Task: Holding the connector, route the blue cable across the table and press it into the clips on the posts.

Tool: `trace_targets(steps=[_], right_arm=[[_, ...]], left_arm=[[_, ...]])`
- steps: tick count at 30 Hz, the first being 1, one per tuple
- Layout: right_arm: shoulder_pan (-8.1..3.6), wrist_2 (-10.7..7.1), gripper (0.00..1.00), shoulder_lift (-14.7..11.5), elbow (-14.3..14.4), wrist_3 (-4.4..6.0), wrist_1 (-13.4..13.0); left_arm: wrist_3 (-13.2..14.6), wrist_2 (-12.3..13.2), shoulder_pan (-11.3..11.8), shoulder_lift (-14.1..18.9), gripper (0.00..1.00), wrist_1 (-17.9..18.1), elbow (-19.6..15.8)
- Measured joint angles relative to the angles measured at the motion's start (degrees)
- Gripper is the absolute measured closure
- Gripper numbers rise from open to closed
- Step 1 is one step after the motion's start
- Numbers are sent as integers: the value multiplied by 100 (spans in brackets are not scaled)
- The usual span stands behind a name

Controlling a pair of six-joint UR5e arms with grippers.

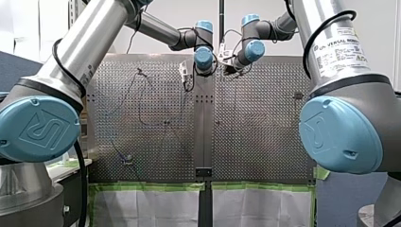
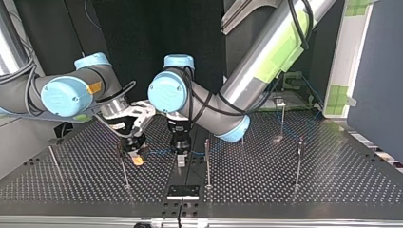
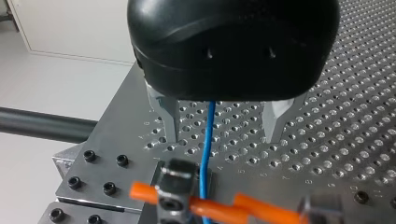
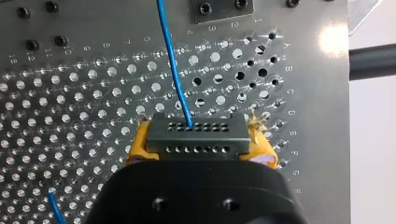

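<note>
Right end effector (image 4: 201,145): yellow pads clenched on either end of a dark grey rectangular connector (image 4: 196,133) with two rows of small holes. A thin blue cable (image 4: 173,70) leaves the connector's top face and runs ahead over the perforated metal bench (image 4: 84,93).

Left end effector (image 3: 224,133): black housing, metal fingers (image 3: 169,119) released and spread. The blue cable (image 3: 205,154) passes down between them, touching neither. Ahead of the fingers it runs to a dark block with blurred orange pieces; I cannot tell what these are.

Top view: both end effectors point down near the bench's (image 2: 332,180) middle. The right end effector (image 2: 137,158) is at the view's left, and the left end effector (image 2: 181,159) just beside it. A faint stretch of blue cable (image 2: 159,152) spans between them. Thin upright metal posts (image 2: 207,164) stand on the bench, one just beside the left end effector and others well apart toward the view's right.
</note>
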Motion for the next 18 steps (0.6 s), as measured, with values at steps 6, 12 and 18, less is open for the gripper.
trace_targets(steps=[6, 12, 18], right_arm=[[18, 0, 100, -1, 3, -9, 8], [26, -1, 100, 1, 3, -45, 2], [13, 7, 100, 2, 5, -104, 1]], left_arm=[[-58, -157, -64, 4, 100, 17, -5], [-84, -355, -104, 5, 100, 17, -11], [-93, -416, -133, 5, 100, 82, -67]])
